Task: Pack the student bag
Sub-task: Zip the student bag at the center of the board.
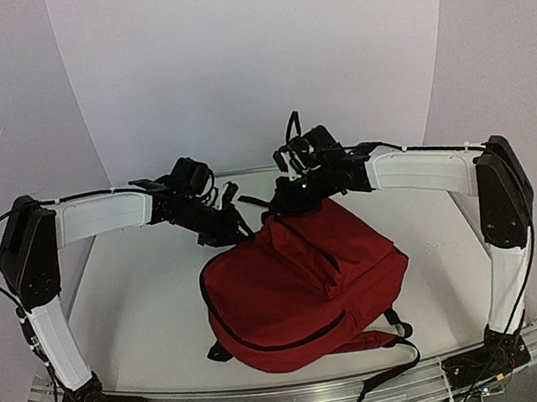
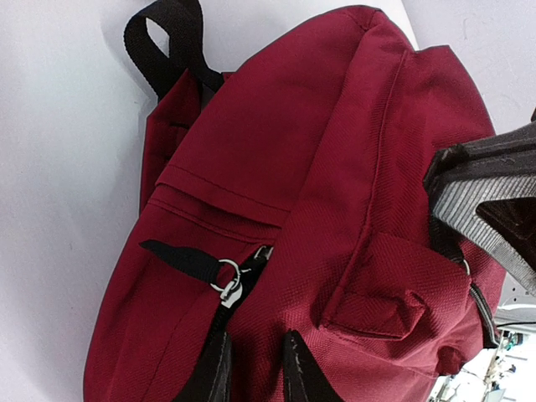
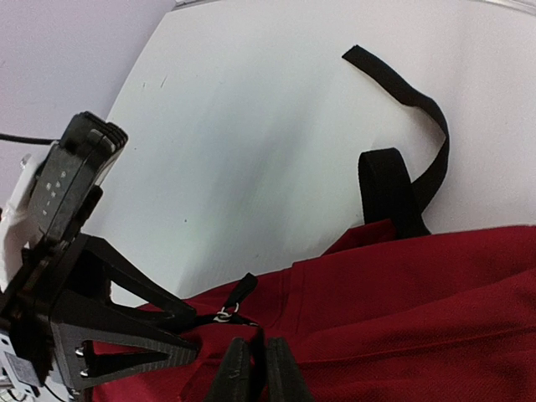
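The student bag [image 1: 302,287] is a red backpack lying in the middle of the white table, its top end toward the back. Both grippers meet at that far end. My left gripper [image 1: 224,226] has its fingers closed onto a fold of red fabric [image 2: 254,339], just right of the black zipper and its silver pull ring [image 2: 226,280]. My right gripper [image 1: 286,198] is shut, its fingertips [image 3: 258,343] pressed on a thin dark strip at the bag's zipper edge. The bag's inside is hidden.
A black carry loop [image 3: 389,193] and a loose black strap [image 3: 419,109] lie on the table behind the bag. Shoulder straps [image 1: 386,345] trail toward the metal rail [image 1: 278,397] at the near edge. White backdrop walls surround the table [image 1: 142,301].
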Tool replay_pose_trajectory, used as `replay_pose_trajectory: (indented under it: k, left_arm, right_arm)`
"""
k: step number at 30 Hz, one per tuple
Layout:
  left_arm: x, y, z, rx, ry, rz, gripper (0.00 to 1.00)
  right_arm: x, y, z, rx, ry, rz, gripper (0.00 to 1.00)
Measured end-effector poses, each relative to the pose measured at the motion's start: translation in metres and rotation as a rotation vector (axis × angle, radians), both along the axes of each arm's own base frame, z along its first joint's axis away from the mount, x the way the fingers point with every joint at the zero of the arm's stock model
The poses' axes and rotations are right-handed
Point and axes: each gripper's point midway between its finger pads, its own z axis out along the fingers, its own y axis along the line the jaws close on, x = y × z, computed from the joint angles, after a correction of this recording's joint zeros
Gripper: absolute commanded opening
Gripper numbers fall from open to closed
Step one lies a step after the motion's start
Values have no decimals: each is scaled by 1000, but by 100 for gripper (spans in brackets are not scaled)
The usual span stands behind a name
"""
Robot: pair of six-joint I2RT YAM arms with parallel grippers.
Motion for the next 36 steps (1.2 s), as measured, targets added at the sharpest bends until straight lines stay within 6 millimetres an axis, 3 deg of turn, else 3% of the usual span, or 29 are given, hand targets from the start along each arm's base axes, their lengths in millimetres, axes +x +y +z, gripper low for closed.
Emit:
replay_pose_trajectory:
  k: [7, 11, 20, 28, 32, 34, 36]
  left_arm:
    - [1, -1, 1, -5, 1, 7, 0]
    - [1, -1, 1, -4, 8, 19, 0]
    - [7, 0, 2, -20, 19, 52, 0]
    - [10, 3, 2, -37, 36, 75, 0]
    - [11, 2, 3, -52, 46, 81, 0]
    - [11, 1, 5, -64, 44, 78, 5]
    - [12, -1, 7, -75, 37, 71, 21]
  right_arm:
    - [-3, 3, -6, 32, 17, 7, 0]
    - [-7, -1, -2, 52, 12, 7, 0]
    - [-32, -18, 31, 116, -9, 18, 0]
    - [-47, -28, 13, 107, 36, 16, 0]
    - [-55, -34, 16, 122, 40, 9, 0]
    - [-59, -38, 22, 136, 34, 5, 0]
    - [-62, -41, 26, 145, 29, 2, 0]
